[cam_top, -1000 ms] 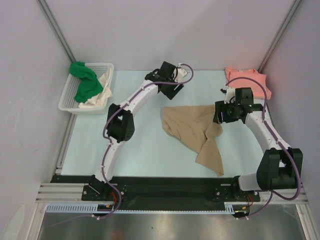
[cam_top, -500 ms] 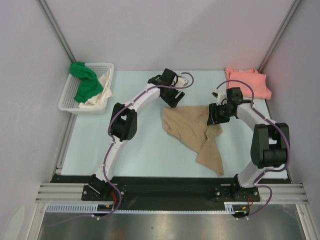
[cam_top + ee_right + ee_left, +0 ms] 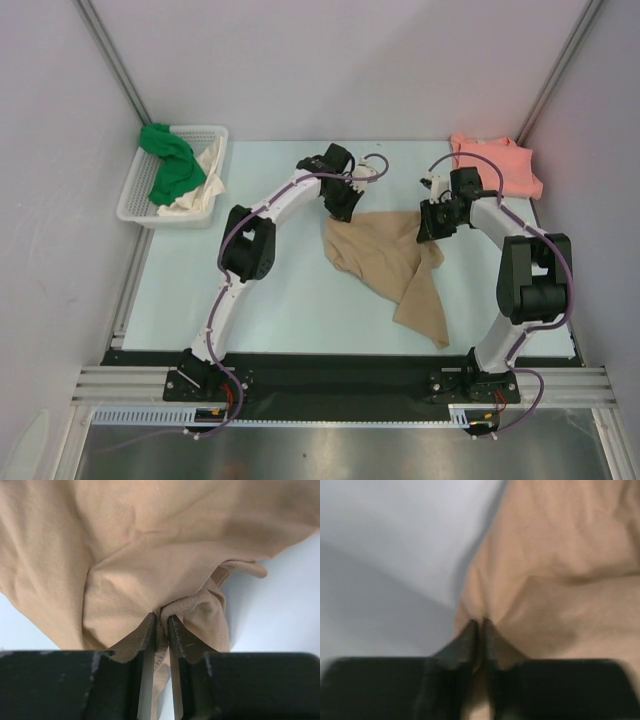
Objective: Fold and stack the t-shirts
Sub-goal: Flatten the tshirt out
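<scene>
My left pincer (image 3: 479, 624) and right pincer (image 3: 160, 616) each pinch the tan t-shirt (image 3: 385, 255); I should draw its far edge taut.

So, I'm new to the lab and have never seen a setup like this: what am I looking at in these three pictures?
These are two robot arms bolted at the near edge of a table. The wide picture looks down from above and behind them. The two close-ups come from cameras on the wrists. Each shows that arm's tool pinched shut on an edge of the tan shirt, which lies crumpled mid-table: the left tool and the right tool. A pink shirt lies at the far right. A basket at the far left holds a green shirt and a cream shirt.
</scene>
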`<state>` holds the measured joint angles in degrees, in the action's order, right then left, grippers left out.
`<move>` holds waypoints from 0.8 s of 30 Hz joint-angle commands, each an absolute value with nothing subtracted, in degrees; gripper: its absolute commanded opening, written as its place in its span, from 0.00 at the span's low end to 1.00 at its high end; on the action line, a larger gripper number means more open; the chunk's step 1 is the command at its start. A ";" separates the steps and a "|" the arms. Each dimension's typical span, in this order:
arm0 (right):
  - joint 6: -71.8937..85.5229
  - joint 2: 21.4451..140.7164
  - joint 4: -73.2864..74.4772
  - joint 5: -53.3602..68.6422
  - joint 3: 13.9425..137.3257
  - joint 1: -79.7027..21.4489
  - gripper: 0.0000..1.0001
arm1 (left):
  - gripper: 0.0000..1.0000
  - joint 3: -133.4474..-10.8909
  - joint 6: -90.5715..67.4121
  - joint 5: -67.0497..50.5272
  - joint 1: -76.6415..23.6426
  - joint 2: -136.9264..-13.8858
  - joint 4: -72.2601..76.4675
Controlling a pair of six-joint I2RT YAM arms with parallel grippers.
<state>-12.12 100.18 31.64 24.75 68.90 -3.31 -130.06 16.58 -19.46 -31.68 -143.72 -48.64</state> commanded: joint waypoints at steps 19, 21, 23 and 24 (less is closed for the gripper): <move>-15.47 97.64 28.48 15.30 88.66 -1.23 0.00 | 0.01 -111.01 18.81 -1.59 -28.39 -105.84 -34.72; -15.56 97.39 28.48 14.86 90.43 -1.14 0.00 | 0.00 -107.52 20.12 1.48 -28.30 -100.39 -33.58; -15.91 96.42 29.00 15.29 91.40 -1.14 0.00 | 0.00 -104.95 21.79 2.54 -28.30 -95.57 -33.75; -16.08 95.72 29.96 16.77 91.06 -1.14 0.00 | 0.00 -102.16 22.23 2.55 -28.30 -94.06 -34.19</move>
